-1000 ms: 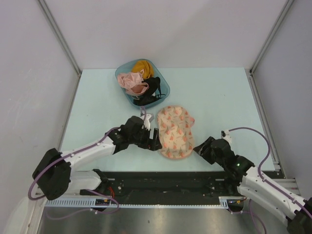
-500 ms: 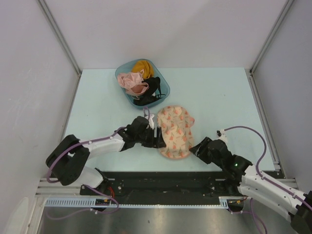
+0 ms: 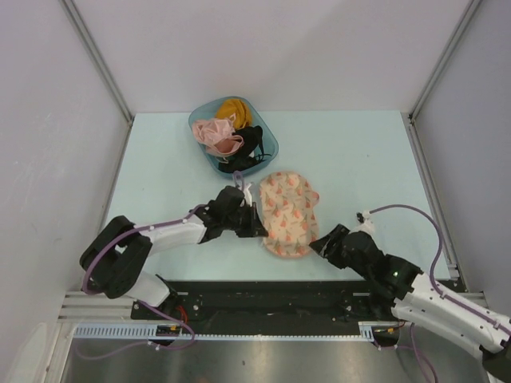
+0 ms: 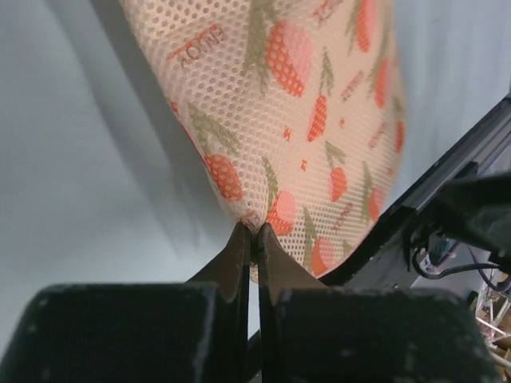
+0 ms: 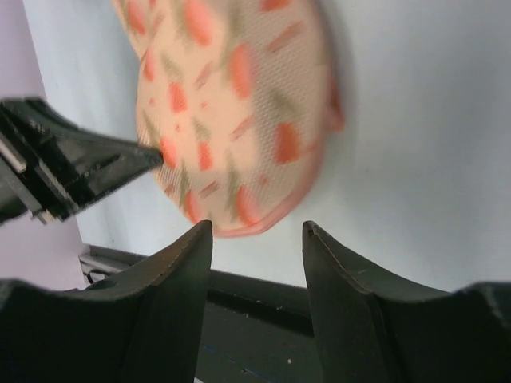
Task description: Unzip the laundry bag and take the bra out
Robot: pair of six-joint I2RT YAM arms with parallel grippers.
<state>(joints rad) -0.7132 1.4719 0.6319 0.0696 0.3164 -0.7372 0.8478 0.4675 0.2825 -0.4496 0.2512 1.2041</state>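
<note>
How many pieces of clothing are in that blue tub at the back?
3: a pink one on the left, a mustard-yellow one at the far edge, a black one at the near right. Others may lie hidden underneath.

Over at the far side of the pale table (image 3: 359,159) sits a teal tub (image 3: 275,142), heaped with garments. Pink bra (image 3: 215,134) on the left, mustard piece (image 3: 234,109) at the back, black one (image 3: 246,149) towards the front.

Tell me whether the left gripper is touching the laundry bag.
Touching. The left wrist view shows the left gripper shut right at the edge of the laundry bag, with the mesh puckered into its tips and no gap.
</note>
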